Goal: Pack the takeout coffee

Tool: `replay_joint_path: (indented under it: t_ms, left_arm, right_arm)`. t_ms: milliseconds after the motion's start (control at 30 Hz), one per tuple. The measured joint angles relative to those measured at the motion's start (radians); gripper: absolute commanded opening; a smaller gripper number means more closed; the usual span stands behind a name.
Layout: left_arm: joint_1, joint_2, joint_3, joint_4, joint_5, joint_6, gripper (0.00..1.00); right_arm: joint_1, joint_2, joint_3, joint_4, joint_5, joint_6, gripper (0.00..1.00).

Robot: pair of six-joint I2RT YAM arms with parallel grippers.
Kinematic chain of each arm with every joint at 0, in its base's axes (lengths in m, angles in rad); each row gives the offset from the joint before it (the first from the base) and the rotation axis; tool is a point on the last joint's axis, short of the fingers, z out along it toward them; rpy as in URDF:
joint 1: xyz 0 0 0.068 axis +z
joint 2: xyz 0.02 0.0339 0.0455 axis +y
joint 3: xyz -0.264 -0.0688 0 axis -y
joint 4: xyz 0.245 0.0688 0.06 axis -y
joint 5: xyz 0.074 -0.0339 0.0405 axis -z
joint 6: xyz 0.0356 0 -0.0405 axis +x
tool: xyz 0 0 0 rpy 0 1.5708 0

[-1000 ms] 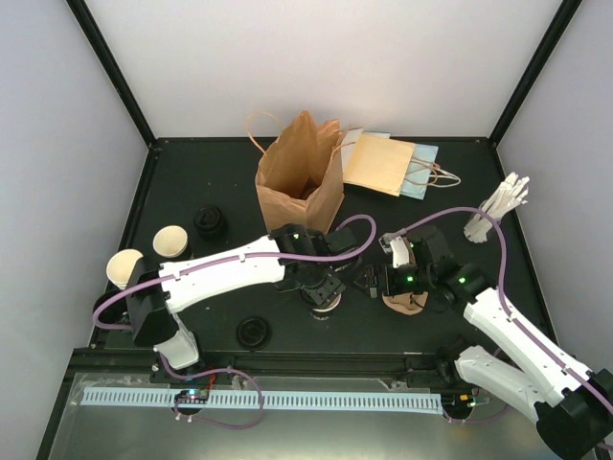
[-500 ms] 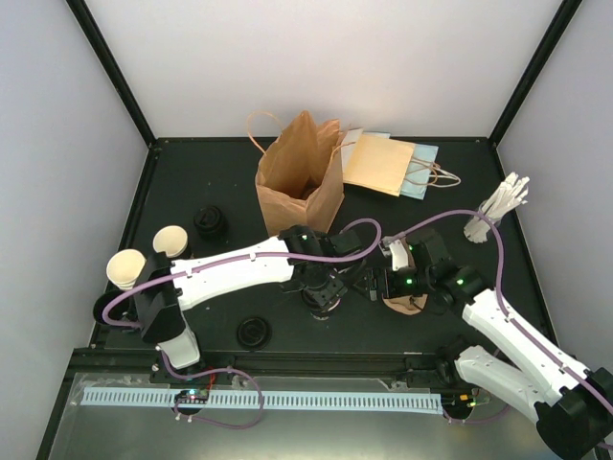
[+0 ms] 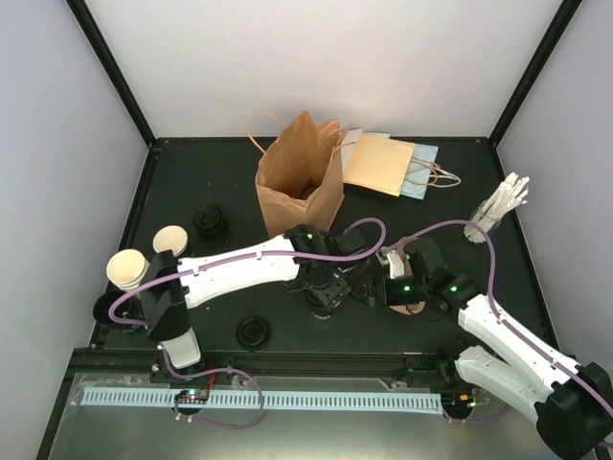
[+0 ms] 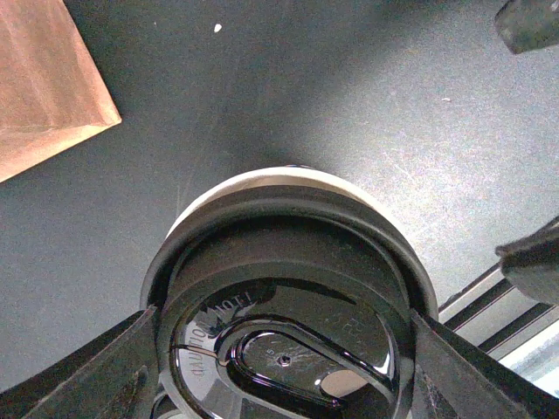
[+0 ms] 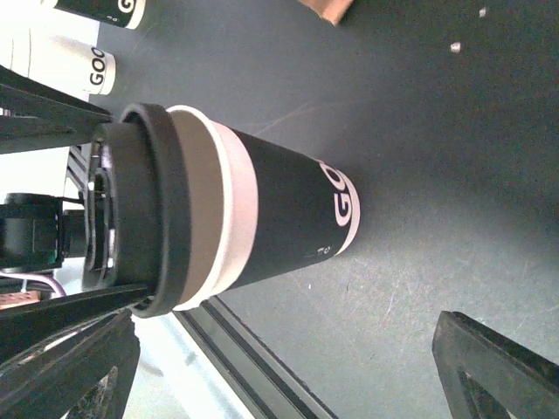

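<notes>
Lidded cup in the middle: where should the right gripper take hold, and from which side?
By the black sleeve, mid-wall, coming in level from the robot's right. The cup stands upright and round, and the left gripper clamps its lid from above, so the top is taken; the open right gripper faces the side.

Worktop: matt black, faintly scuffed and speckled in the wrist views, with a raised black rim.
Far wall: plain, pale, unmarked.
Side walls: left wall and right wall, same pale tone (faintly lilac).
Corner posts: black, leaning outward from the two far corners.
Near edge: grey metal ledge carrying a long white slotted strip.
Light: even, diffuse, with only soft shadows.
</notes>
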Motion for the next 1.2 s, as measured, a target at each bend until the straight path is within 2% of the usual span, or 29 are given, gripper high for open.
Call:
replay_joint_path:
  t_ms: [200,433,933,1200]
  left_arm:
    - [-0.003,0.001,0.002,0.001,0.0,0.0,0.61]
    - [-0.003,0.001,0.002,0.001,-0.001,0.0,0.61]
    - [-0.004,0.001,0.018,-0.002,-0.002,0.0,0.6]
    - [-0.004,0.001,0.018,-0.002,-0.002,0.0,0.6]
  right_arm:
    - [0.0,-0.01,-0.075,0.078,-0.03,0.071,0.76]
    - [0.0,-0.038,-0.104,0.153,-0.027,0.143,0.64]
    - [0.0,0.001,-0.107,0.171,0.001,0.153,0.25]
    - [0.0,0.065,-0.107,0.191,0.005,0.15,0.2]
